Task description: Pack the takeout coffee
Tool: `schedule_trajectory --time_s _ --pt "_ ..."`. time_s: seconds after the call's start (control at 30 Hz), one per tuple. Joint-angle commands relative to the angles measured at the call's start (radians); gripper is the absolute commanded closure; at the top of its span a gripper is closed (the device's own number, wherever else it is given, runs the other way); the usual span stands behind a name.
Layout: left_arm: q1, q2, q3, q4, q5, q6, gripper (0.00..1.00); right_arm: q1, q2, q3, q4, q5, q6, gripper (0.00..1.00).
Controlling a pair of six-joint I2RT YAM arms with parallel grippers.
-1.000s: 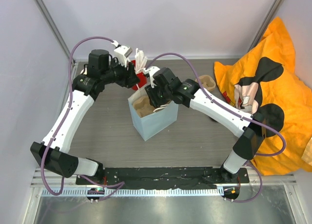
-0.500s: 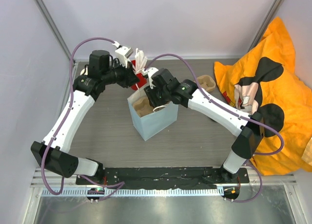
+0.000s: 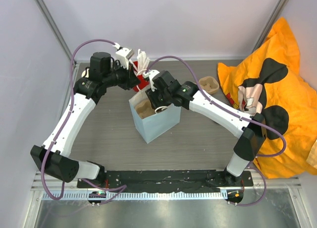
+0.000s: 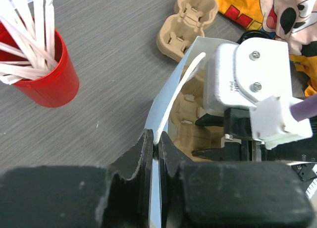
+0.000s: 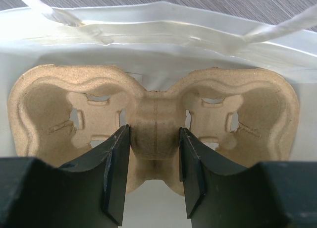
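L claw (image 4: 157, 143) closed onto bag (image 3: 159, 125); carrier (image 5: 49, 104) prob. across R claw (image 5: 152, 135).

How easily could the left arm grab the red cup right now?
Probably not right away. The left gripper is pinched shut on the handle of the bag, so it would have to let go first. The red cup stands close by on the table, with nothing between them.
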Motion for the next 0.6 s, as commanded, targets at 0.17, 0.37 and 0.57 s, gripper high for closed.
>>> schedule_trajectory --time_s 0.17,0.37,0.57 --pt "-0.002 -0.025 -0.013 0.049 -0.071 -0.015 0.94 0.006 0.007 0.023 0.029 0.019 -0.012 0.80" --pt "-0.002 -0.025 -0.016 0.052 -0.063 -0.019 0.97 0.006 0.018 0.026 0.027 0.026 -0.018 0.80" --pt "-0.002 -0.025 -0.024 0.055 -0.068 -0.019 0.98 0.006 0.022 0.026 0.027 0.026 -0.015 0.78"
